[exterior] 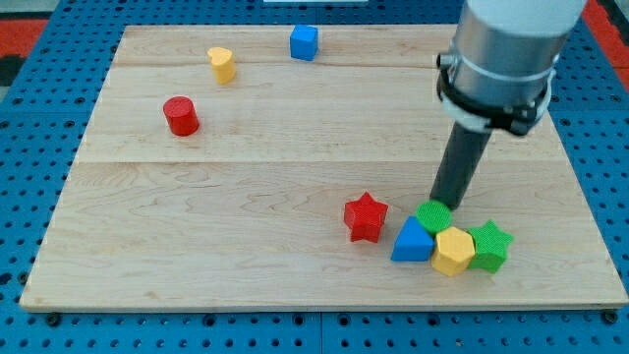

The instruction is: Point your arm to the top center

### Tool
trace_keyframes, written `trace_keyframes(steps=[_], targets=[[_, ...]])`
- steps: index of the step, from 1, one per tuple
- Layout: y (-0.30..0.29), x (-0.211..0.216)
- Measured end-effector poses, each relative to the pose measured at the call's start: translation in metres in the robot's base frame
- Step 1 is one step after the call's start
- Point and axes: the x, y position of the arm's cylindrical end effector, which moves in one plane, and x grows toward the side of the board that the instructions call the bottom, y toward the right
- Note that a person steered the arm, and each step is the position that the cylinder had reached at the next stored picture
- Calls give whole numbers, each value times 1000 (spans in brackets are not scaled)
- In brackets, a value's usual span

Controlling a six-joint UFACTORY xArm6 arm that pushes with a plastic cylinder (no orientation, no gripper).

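Note:
My tip [447,204] sits at the view's lower right, touching or just above the top of a green block [433,215]. Around that block lie a blue triangular block [412,241], a yellow block [453,251] and a green star [489,246], packed close together. A red star [366,216] lies just to their left. At the view's top centre stands a blue cube [304,42]. A yellow block [222,64] lies to its left, and a red cylinder [181,116] lies lower left of that.
The wooden board [246,197] rests on a blue pegboard surface [29,147]. The arm's grey body [506,54] fills the view's top right and hides part of the board's far right edge.

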Motion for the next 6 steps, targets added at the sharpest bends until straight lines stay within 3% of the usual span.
trace_keyframes(steps=[1,2,3,5,6], targets=[[30,-29],[49,-110],[27,-210],[-131,-317],[-200,-285]])
